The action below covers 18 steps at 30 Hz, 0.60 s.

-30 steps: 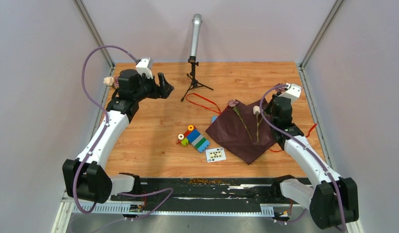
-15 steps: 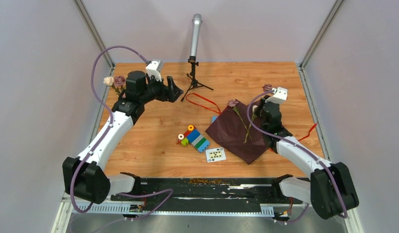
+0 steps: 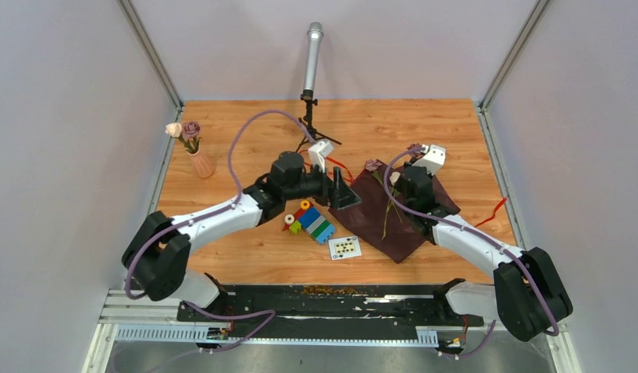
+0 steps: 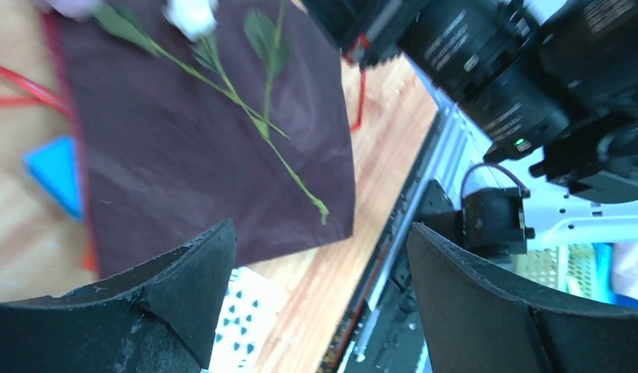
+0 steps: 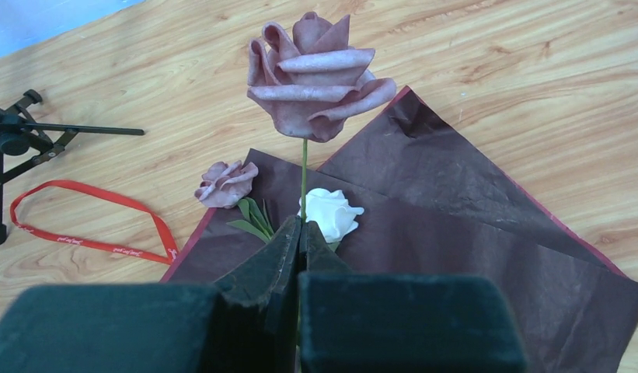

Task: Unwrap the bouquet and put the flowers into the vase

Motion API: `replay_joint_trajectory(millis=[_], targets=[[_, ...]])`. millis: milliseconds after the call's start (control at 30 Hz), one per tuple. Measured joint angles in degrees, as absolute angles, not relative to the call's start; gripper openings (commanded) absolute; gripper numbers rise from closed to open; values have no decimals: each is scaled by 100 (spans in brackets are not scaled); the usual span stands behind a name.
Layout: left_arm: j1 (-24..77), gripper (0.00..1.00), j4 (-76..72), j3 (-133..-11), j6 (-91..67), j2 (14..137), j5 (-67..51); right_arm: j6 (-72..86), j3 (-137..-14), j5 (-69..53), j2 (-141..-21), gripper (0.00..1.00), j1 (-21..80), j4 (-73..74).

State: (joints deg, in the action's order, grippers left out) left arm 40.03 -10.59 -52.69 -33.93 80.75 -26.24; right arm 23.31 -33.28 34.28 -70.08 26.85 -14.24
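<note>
The bouquet is undone: its maroon wrap (image 3: 378, 214) lies flat right of centre, with a purple rose (image 3: 373, 165) and a white rose (image 5: 331, 211) lying on it, stems down the sheet (image 4: 245, 109). My right gripper (image 5: 302, 225) is shut on the thin stem of another purple rose (image 5: 315, 78), held upright above the wrap's far side. My left gripper (image 3: 345, 190) hangs open and empty at the wrap's left edge (image 4: 183, 155). The salmon-pink vase (image 3: 200, 163) stands at the back left and holds a cream rose and a purple rose.
A red ribbon (image 3: 331, 163) curls on the table behind the wrap. Coloured toy blocks (image 3: 309, 220) and a dotted card (image 3: 345, 247) lie just left of the wrap. A grey microphone on a tripod (image 3: 312, 78) stands at the back centre. Walls close in both sides.
My left arm has swung from the vase at the back left across to the wrap's left edge, still open. My right gripper has moved left with its purple rose.
</note>
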Motion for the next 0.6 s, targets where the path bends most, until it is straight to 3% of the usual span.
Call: replay_joint_trajectory(millis=[300, 600], targets=[[4737, 84, -2950, -4954, -5203, 9686, -2746, 2578, -3328, 3616, -6963, 0, 2689, -1260], [4980, 75, -3778, -4960, -5830, 10466, -2803, 2659, -3328, 3658, -6910, 0, 2694, -1251]])
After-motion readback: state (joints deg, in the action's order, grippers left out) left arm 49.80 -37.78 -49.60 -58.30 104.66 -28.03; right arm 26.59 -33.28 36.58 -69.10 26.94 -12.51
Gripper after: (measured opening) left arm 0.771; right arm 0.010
